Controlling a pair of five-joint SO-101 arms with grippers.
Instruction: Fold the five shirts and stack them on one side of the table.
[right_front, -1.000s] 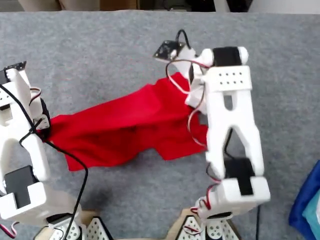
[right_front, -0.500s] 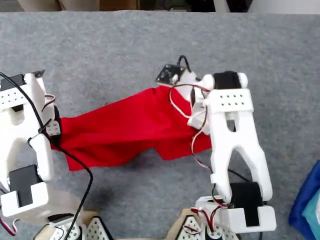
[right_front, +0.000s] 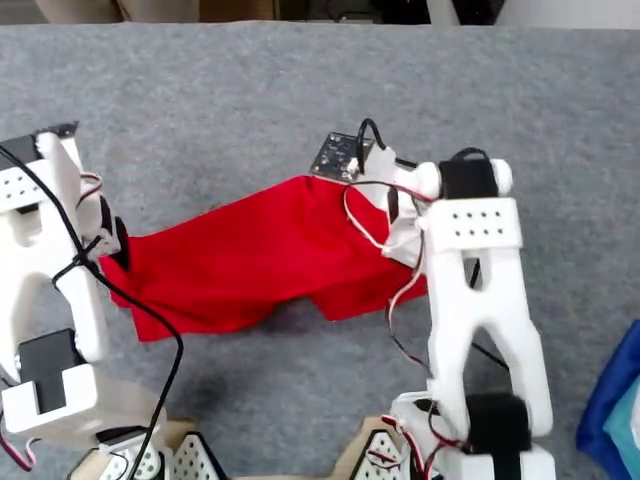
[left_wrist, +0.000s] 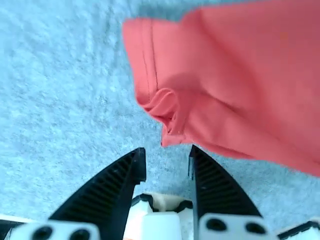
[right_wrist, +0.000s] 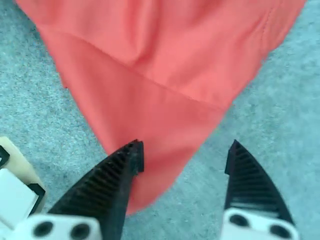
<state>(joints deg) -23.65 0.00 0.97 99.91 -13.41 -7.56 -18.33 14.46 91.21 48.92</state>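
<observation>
While the jaws of the left arm (right_front: 55, 290) stand a narrow way apart with nothing between them, their black tips sit just short of a bunched hem corner of the red shirt (left_wrist: 240, 75), low over the grey bench (left_wrist: 60, 90). Jaws of the right arm (right_front: 480, 300) gape wide and empty at the shirt's opposite end, one tip over the red cloth and the other over bare bench just beside it; a long crease runs across the fabric beyond them. Seen from above, the shirt lies loosely folded in half lengthwise, stretched crosswise between the two white arms, its edges rumpled and a notch cut into the side nearest the arm bases. A blue cloth (right_front: 615, 390) with a paler teal piece against it lies well apart from the shirt, past the right arm, at the bench's edge
</observation>
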